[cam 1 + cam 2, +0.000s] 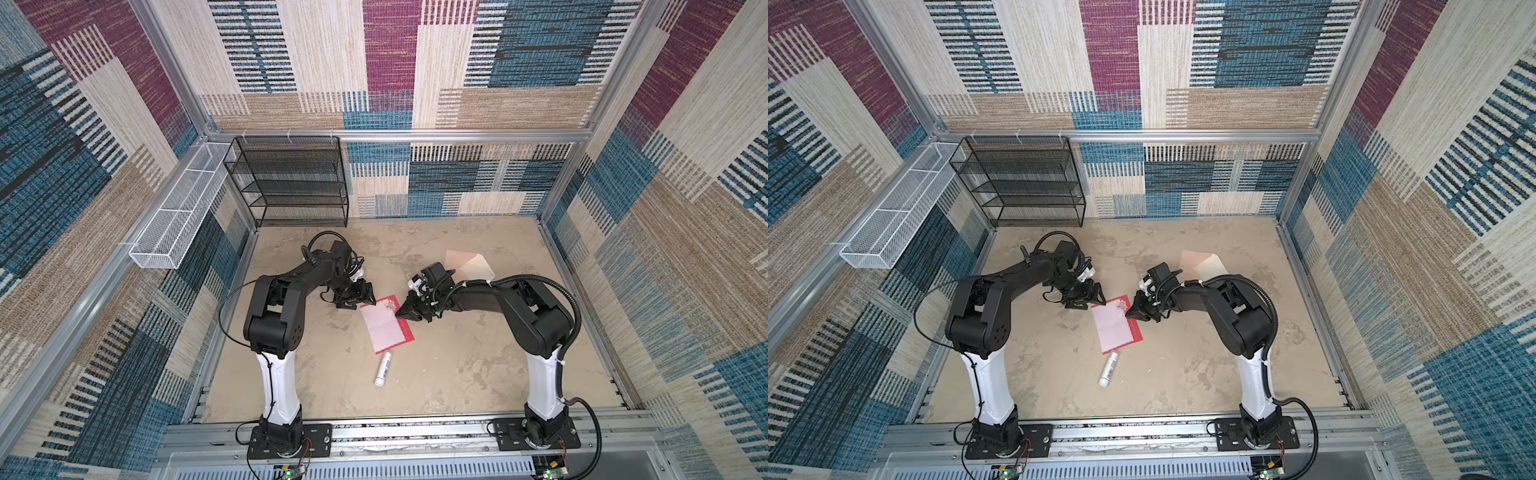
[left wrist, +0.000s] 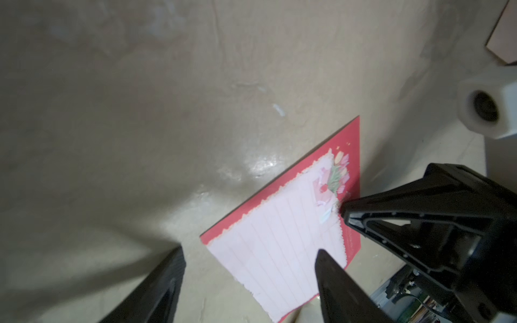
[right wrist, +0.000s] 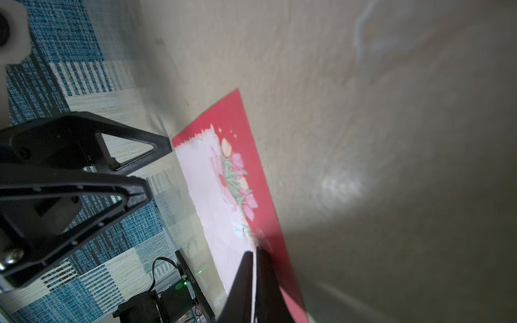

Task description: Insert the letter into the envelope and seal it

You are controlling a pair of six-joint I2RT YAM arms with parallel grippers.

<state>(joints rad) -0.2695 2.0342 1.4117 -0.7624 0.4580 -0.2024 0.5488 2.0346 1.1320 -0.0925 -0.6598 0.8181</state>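
The letter [image 1: 386, 328] is pinned under the pressed-together fingers of the right gripper [image 1: 400, 312]. Those of the left gripper [image 1: 360, 301] are spread at its 10 o'clock. It could be creased if dragged.

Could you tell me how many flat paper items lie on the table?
2: the letter at centre, the envelope farther back, partly hidden by the right arm.

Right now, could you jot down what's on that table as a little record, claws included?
letter: flat at the centre, pink face up
envelope: farther back on the right, partly hidden, letter not inside
white tube: lying just in front of the letter
left gripper: open, at the letter's far left corner
right gripper: shut, tips on the letter's flowered edge
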